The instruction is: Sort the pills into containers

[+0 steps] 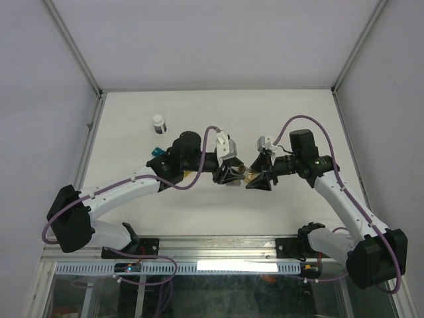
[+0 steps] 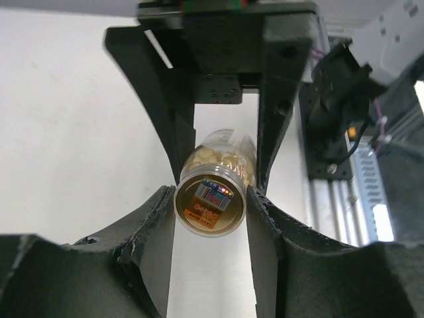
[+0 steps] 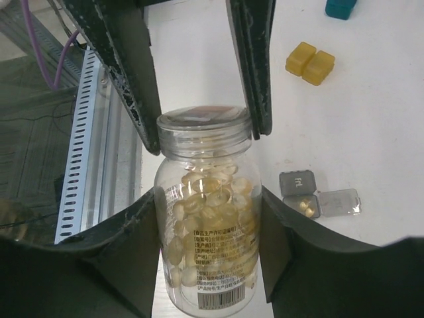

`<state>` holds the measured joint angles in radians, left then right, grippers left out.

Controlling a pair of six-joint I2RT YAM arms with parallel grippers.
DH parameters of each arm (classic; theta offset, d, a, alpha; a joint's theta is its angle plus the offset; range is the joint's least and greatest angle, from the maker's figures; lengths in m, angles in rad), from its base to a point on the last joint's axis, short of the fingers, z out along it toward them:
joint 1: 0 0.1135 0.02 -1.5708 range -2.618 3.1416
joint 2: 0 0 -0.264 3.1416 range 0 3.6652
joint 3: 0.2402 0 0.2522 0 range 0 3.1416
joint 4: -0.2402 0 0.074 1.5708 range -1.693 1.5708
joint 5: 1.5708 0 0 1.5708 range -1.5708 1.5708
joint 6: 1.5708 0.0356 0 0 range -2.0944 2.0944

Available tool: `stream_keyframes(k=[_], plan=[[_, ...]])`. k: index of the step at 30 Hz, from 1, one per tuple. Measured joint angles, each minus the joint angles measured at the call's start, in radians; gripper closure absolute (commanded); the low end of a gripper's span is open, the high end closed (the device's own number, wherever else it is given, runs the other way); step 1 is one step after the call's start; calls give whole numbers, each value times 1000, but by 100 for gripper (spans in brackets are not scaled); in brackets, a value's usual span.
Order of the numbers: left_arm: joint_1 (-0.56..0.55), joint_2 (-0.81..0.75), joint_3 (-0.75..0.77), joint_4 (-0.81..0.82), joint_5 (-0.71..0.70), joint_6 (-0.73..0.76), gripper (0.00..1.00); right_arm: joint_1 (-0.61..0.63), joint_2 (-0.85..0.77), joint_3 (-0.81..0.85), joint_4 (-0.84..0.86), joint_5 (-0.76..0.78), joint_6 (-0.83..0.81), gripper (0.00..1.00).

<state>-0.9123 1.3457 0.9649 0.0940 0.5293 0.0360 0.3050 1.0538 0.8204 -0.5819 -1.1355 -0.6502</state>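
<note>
A clear bottle full of yellow pills hangs level above the table between both arms. My right gripper is shut on its labelled body. My left gripper is shut on the bottle's neck end, its fingers reaching in from the far side in the right wrist view. From above, the two grippers meet at the table's middle. Below lie the gray container, one cell open with pills inside, the amber-yellow container and the teal container.
A small white-topped dark item stands at the back left, with the teal container just in front of it. The slotted metal rail runs along the table's near edge. Frame posts rise at both back corners.
</note>
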Motion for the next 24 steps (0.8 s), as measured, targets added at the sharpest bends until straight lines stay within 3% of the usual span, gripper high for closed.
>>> stream_keyframes(k=[4, 9, 10, 14, 17, 24], plan=[[19, 4, 21, -66, 135, 308, 62, 9, 0, 0, -11, -12, -10, 100], [44, 86, 137, -200, 239, 504, 59, -1, 0, 0, -9, 8, -11, 100], [47, 95, 146, -211, 245, 521, 55, -3, 0, 0, -11, 15, -11, 100], [47, 103, 154, -233, 257, 571, 20, -2, 0, 0, -4, 20, -6, 100], [31, 89, 118, -211, 249, 546, 3, 0, 0, 2, 29, 13, -5, 100], [28, -1, 22, -122, 188, 446, 1, 2, 0, 4, 58, -6, -6, 100]])
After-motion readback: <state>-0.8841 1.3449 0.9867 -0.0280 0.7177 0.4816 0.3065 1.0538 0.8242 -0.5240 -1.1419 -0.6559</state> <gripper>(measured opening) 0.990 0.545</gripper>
